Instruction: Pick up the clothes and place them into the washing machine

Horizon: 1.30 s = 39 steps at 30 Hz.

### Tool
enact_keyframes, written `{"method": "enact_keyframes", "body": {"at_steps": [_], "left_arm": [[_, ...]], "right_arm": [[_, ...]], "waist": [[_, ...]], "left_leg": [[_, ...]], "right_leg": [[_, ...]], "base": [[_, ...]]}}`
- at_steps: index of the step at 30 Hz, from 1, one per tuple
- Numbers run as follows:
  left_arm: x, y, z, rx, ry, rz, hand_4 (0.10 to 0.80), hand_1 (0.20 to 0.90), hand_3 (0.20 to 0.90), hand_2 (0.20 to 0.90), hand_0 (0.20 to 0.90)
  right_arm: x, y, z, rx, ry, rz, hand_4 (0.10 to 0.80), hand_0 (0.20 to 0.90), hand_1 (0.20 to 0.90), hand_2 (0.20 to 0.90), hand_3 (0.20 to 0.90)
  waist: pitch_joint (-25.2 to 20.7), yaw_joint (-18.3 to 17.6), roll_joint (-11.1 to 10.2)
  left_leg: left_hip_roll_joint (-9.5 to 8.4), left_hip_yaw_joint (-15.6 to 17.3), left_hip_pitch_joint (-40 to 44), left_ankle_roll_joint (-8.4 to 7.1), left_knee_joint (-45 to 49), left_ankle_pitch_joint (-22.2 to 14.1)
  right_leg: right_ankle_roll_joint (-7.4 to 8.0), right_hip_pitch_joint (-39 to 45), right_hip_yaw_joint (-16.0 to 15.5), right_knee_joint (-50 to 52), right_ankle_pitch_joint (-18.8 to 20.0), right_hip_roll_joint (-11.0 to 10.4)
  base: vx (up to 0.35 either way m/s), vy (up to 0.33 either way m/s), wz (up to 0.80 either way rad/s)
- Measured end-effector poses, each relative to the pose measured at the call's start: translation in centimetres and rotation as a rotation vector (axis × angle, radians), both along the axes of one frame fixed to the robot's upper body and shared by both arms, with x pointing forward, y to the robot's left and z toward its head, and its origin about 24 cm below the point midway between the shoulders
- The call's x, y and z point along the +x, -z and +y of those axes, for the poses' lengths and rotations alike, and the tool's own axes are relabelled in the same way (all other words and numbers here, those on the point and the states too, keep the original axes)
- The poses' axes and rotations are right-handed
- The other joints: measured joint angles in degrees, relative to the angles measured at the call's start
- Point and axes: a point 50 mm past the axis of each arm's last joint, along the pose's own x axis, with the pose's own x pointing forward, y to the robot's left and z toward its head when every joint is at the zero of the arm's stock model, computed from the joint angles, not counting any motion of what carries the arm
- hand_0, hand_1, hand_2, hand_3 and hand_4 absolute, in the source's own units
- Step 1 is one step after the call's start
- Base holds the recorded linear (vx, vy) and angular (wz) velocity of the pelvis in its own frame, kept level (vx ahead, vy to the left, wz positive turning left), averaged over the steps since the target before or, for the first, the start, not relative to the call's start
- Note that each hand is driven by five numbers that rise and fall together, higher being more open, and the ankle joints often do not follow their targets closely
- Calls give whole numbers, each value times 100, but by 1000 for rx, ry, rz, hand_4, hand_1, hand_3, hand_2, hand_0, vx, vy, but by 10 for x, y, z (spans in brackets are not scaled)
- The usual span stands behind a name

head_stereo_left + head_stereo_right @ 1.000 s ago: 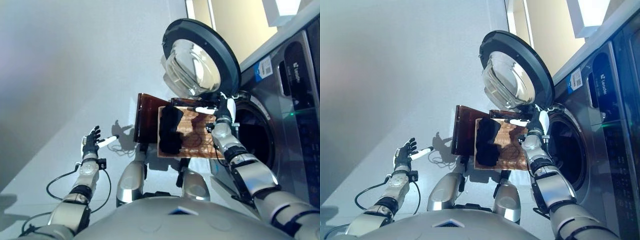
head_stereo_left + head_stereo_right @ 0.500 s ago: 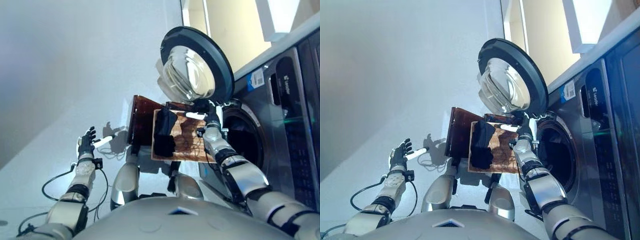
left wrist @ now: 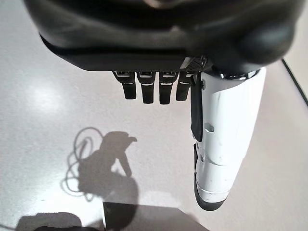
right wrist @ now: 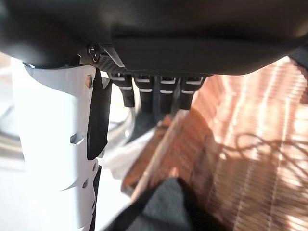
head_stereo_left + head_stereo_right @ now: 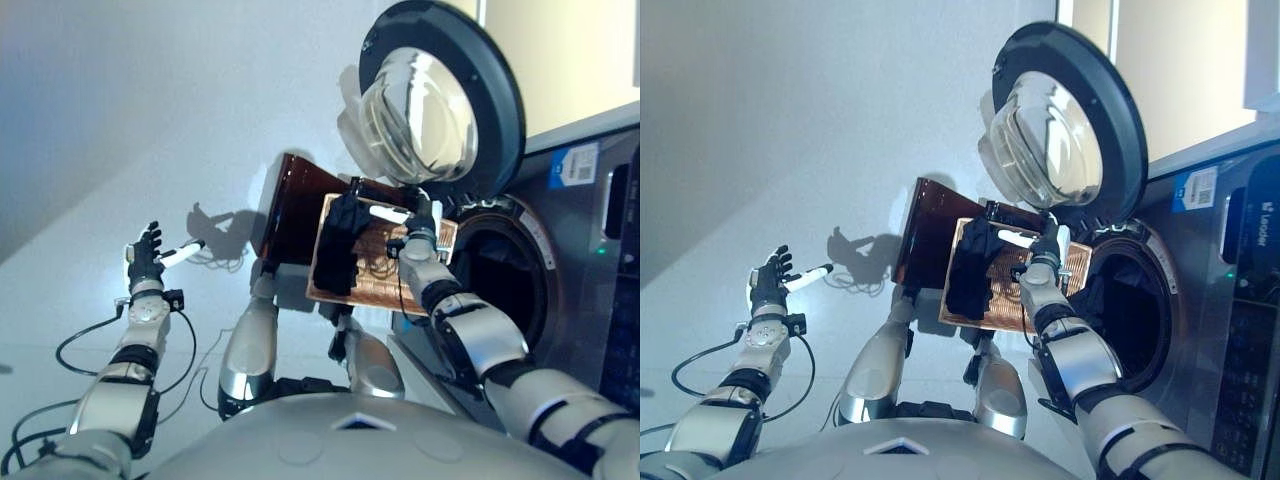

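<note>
The left hand [image 5: 147, 258] is raised out to the robot's left, well apart from everything else, over the pale floor [image 5: 90, 310]. Its wrist view shows the fingers [image 3: 151, 89] straight in a row and the white-covered thumb standing out beside them, with nothing held.

The right hand [image 5: 1042, 256] reaches forward over a brown slatted basket [image 5: 1005, 300]. In its wrist view the fingers [image 4: 163, 96] hang relaxed in a row and the white-covered thumb lies alongside; they grip nothing, and the basket's ribbed brown surface [image 4: 240, 159] shows just past them. Whether the fingertips touch the basket cannot be told.

A dark piece of clothing [image 5: 343, 245] lies inside the basket on the side of the right hand nearer the left hand. The same dark cloth [image 4: 166, 207] shows close under the right hand's thumb in the wrist view. A second brown panel [image 5: 295, 215] stands behind the basket, further towards the left hand.

Just beyond the right hand is the washing machine [image 5: 1230, 340], with its dark drum opening [image 5: 1130, 320] on the hand's outer side. Its round door [image 5: 445, 100], a dark ring around a clear glass bowl, is swung open and stands above the right hand and the basket.
</note>
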Motion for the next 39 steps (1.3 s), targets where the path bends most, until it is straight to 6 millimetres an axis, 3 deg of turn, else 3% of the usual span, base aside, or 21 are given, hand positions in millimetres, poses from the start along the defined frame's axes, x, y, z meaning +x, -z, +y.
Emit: {"method": "enact_keyframes", "body": {"at_steps": [14,27,39], "left_arm": [[18,-13,-9,0,38,-84,800,900,900,900,900],[25,-18,-16,0,78,-108,800,900,900,900,900],[25,-18,-17,-2,81,-105,800,900,900,900,900]], "right_arm": [[34,-40,16,39,-2,-144,800,900,900,900,900],[33,-38,21,46,14,-140,800,900,900,900,900],[11,-11,20,25,7,-48,800,900,900,900,900]], "waist": [[461,397,-17],[535,375,-75],[539,353,-76]], "left_leg": [[-82,-346,-333,-28,4,97],[-82,-486,-522,-70,51,200],[-81,-473,-411,-76,135,205]], "right_leg": [[14,-104,-279,-6,-10,6],[28,-217,-382,60,-21,7],[36,-168,-356,238,-33,1]], "base": [[9,-24,17],[-29,7,6],[-12,0,-1]]}}
